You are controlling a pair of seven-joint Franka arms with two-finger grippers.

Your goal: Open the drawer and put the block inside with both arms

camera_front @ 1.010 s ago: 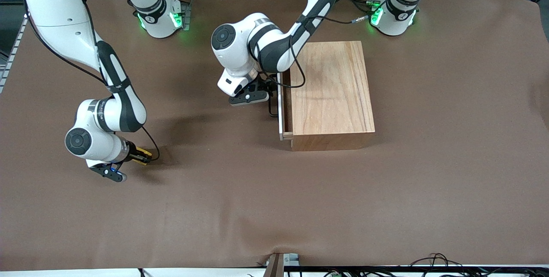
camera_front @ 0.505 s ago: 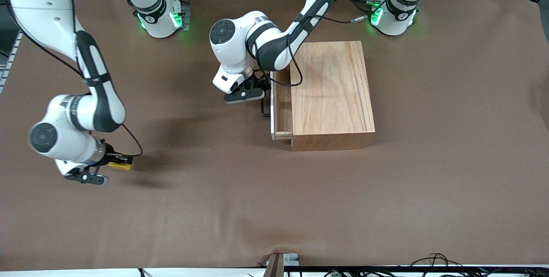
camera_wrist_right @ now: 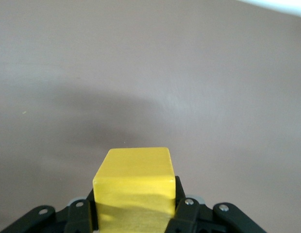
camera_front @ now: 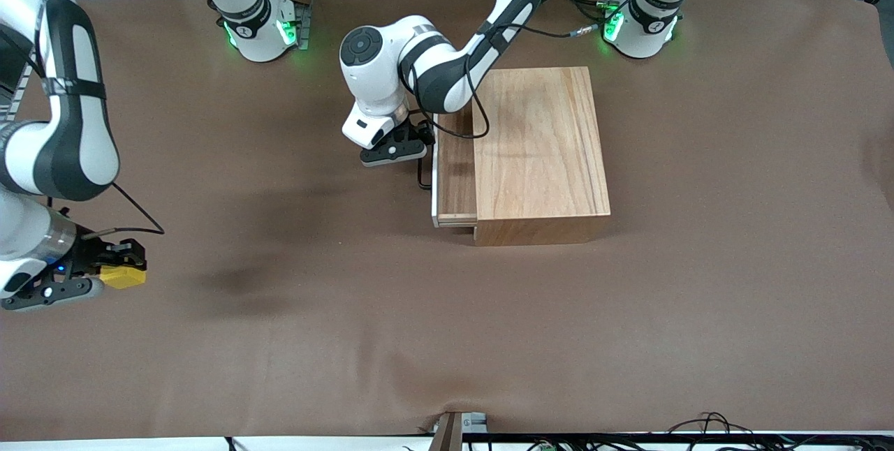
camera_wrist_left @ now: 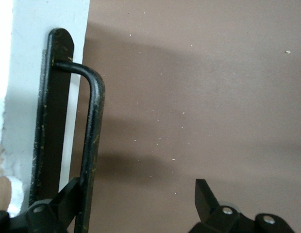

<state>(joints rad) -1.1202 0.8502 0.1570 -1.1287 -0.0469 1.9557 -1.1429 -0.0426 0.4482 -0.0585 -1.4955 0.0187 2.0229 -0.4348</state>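
The light-wood cabinet stands mid-table. Its drawer is slid partly out toward the right arm's end, with its white front panel and black bar handle showing. My left gripper is at the handle, fingers wide open. In the left wrist view one finger sits between the handle bar and the panel, and the gripper spans bare cloth. My right gripper is shut on the yellow block, up over the cloth at the right arm's end. The block fills the right gripper.
A brown cloth covers the whole table. Both green-lit arm bases stand along the table's edge farthest from the front camera. Cables and a bracket lie along the edge nearest it.
The drawer has slid farther out with my left gripper at its handle. My right gripper has risen with the block and swung toward the right arm's end of the table.
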